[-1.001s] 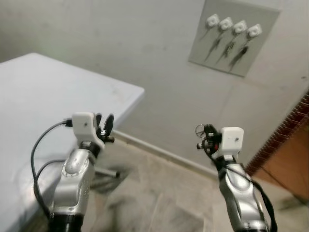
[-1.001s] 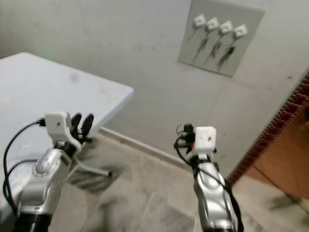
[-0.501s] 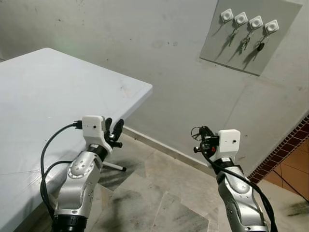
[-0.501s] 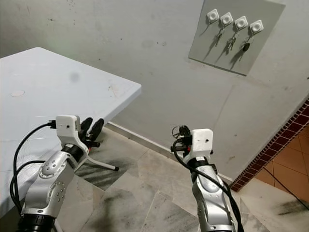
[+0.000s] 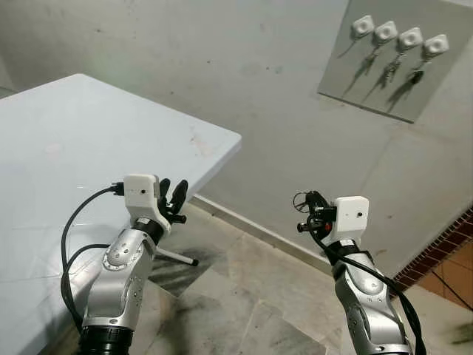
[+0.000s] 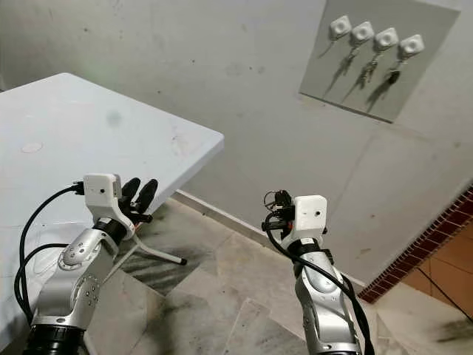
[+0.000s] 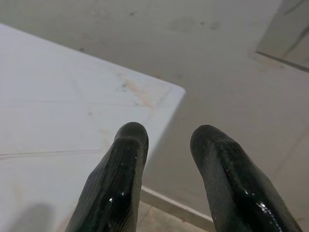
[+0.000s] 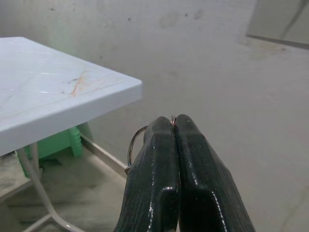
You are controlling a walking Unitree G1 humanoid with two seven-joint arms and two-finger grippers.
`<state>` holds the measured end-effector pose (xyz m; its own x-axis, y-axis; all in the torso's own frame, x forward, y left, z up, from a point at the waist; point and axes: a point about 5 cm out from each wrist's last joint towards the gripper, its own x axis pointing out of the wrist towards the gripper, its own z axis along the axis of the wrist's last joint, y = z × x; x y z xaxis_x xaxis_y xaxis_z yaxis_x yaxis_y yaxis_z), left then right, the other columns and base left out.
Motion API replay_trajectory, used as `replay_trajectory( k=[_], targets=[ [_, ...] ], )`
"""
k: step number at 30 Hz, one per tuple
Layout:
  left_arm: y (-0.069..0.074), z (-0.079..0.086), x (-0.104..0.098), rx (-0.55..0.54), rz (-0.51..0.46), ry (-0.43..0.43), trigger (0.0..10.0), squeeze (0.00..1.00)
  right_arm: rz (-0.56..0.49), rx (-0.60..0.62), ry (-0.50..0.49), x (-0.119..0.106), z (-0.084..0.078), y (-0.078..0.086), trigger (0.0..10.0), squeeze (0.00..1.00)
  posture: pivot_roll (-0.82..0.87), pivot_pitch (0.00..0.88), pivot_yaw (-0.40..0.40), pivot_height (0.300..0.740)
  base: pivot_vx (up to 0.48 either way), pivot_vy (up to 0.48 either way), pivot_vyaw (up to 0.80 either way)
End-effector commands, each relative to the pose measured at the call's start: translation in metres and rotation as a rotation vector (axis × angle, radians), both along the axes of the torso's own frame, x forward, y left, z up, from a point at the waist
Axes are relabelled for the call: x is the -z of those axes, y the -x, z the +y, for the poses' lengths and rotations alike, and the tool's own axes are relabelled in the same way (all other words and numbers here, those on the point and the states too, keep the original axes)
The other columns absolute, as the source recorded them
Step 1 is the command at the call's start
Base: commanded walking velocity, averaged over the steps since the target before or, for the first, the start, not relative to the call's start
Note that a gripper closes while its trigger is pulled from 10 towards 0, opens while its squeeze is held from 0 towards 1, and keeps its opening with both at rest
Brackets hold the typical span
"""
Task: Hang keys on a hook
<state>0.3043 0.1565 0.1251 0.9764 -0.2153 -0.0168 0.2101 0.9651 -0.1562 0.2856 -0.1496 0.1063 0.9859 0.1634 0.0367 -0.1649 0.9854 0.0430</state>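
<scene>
Far left, white desk [image 5: 89,148], bare on the visible top. Beside its corner, left gripper [image 5: 171,198], fingers [image 7: 123,159] parted and empty, raised but idle. Further right, right gripper [image 5: 309,211] pinched shut on the keys [image 6: 278,198] (ring peeking out beside the closed fingers [image 8: 174,159] in the wrist view). Up on the wall at far right, grey hook board [image 5: 347,81] with four white hooks [image 5: 399,33], well apart from the keys and above them. Pick-up done, by the look of it; approach and hanging not yet done.
</scene>
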Motion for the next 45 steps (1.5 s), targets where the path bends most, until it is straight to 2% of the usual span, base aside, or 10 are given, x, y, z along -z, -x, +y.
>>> replay_trajectory(
  k=[1,45],
  targets=[
    [-0.0031,-0.0005,-0.0029,-0.001,-0.003,-0.005,10.0,0.00,-0.035,0.006,0.004,-0.0094,-0.0038,-0.0020,10.0,0.00,0.13,0.000,-0.101,0.740,0.341,0.000,0.00],
    [-0.0031,-0.0059,0.0019,0.035,0.011,-0.026,10.0,0.00,-0.033,0.016,0.008,-0.0071,-0.0047,0.0016,10.0,0.00,0.12,0.000,-0.087,0.740,0.401,0.000,0.00]
  ],
)
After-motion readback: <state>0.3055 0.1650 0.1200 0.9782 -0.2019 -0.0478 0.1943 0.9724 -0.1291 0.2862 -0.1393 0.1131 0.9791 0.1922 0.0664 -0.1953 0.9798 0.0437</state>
